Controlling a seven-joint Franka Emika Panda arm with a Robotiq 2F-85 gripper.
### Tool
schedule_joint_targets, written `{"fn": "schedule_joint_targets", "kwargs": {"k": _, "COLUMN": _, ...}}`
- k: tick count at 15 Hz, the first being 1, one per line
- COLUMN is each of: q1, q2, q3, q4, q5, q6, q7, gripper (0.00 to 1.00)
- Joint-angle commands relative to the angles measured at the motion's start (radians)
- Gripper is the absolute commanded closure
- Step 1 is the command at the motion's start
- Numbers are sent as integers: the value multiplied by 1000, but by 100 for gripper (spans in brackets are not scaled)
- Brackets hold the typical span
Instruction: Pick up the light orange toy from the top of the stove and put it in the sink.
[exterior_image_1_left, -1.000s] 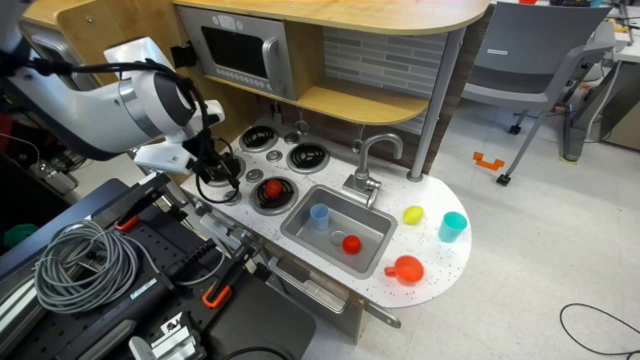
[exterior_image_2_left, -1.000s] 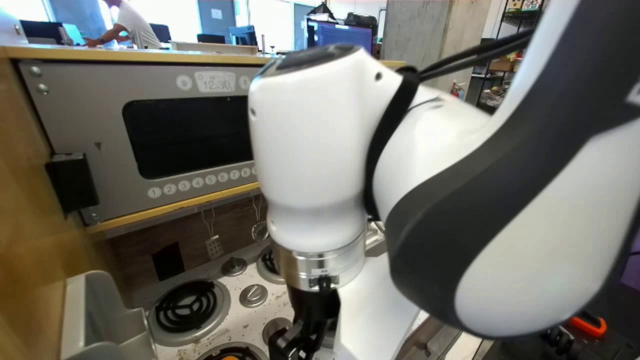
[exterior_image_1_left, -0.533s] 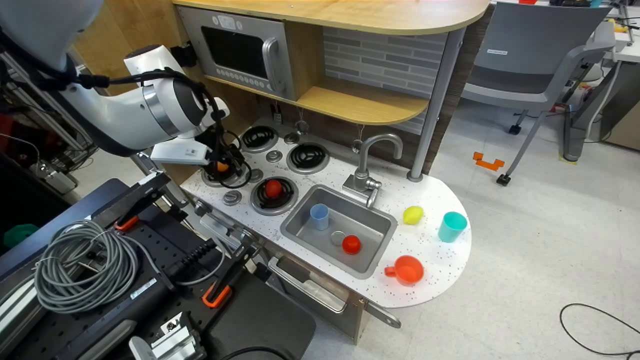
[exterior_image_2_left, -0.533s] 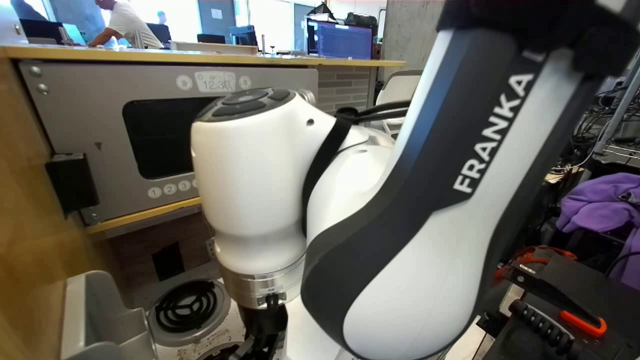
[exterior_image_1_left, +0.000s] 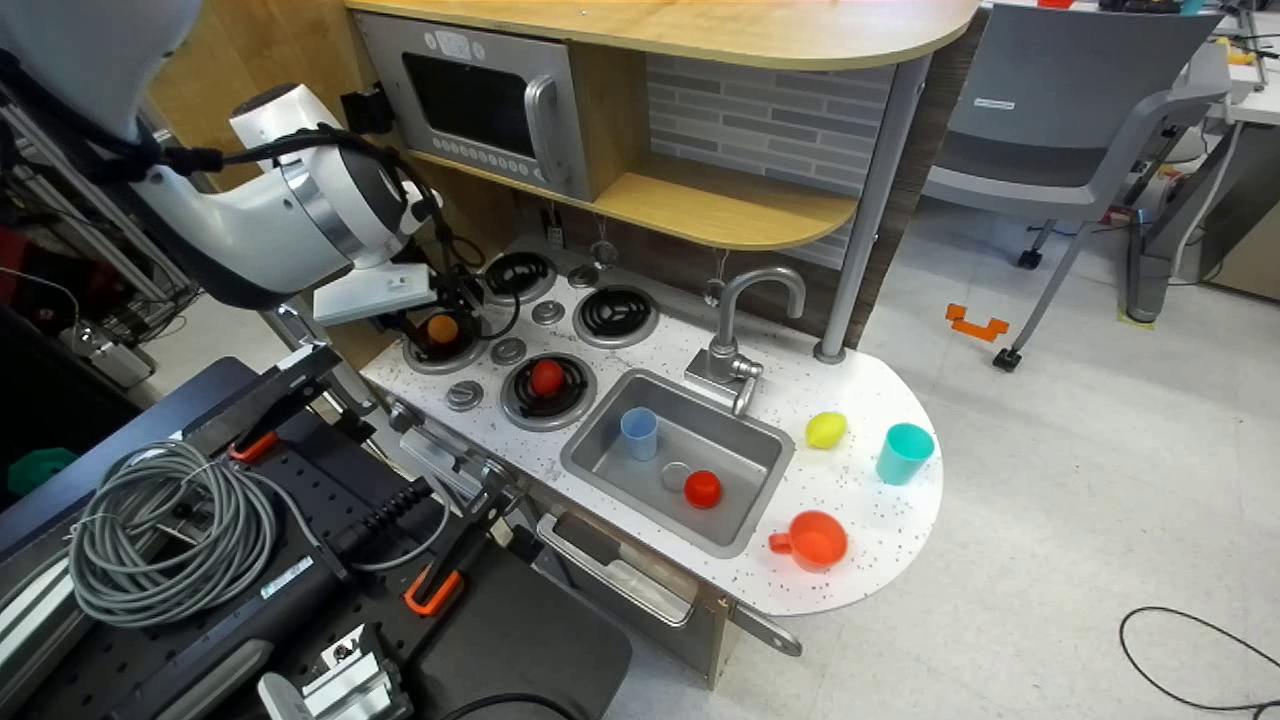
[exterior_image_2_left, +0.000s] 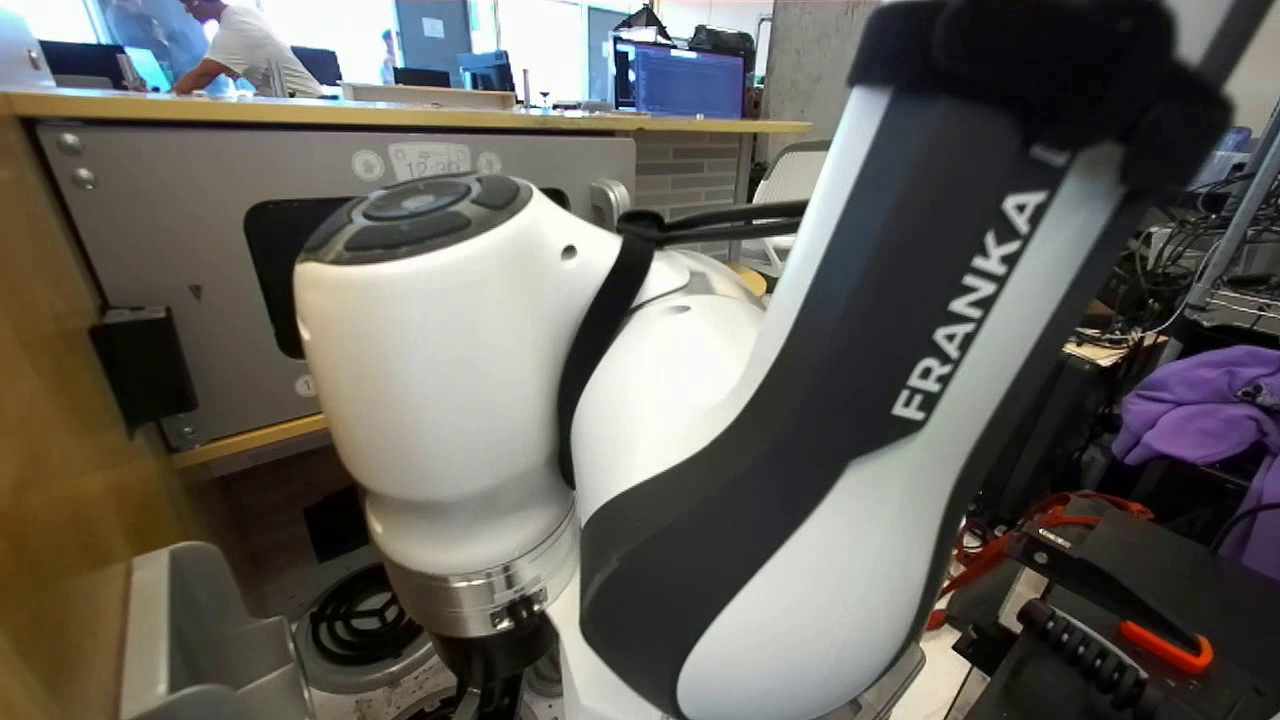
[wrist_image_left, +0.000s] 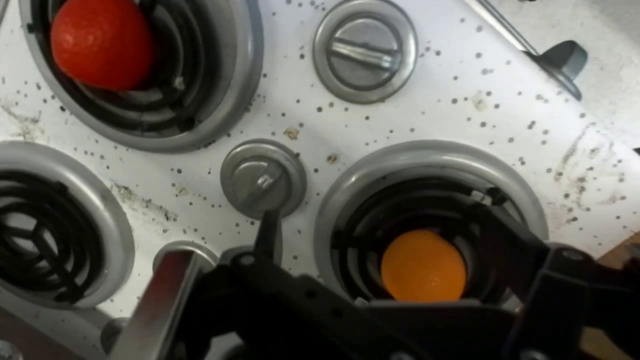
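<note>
While our gripper (wrist_image_left: 378, 215) stands spread, we see the orange toy (wrist_image_left: 424, 267) on the stove burner (wrist_image_left: 430, 148), between the two fingers (wrist_image_left: 269, 237) in the wrist view but nearer the one at that view's right

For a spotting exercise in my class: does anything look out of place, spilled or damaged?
In the wrist view, irregular smudges mark the white stove top, breaking its speckled pattern: perhaps dirt or wear. In an exterior view, an orange bracket-like piece lies on the floor near the chair, as if dropped there.
</note>
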Motion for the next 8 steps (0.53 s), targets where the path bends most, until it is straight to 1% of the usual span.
{"fn": "schedule_joint_targets", "kwargs": {"k": 1, "q1": 34, "q2": 70, "q3": -28, "q4": 97, "q5": -76, "q6": 18, "q7": -61, "gripper": 0}}
{"fn": "schedule_joint_targets", "kwargs": {"k": 4, "q1": 35, "q2": 108, "q3": -8, "q4": 134, "q5": -94, "q6": 20, "q7": -132, "gripper": 0}}
{"fn": "schedule_joint_targets", "kwargs": {"k": 8, "q1": 19, "q2": 145, "q3": 44, "q4": 150, "q5": -70, "q6": 5, "q7": -249, "gripper": 0}}
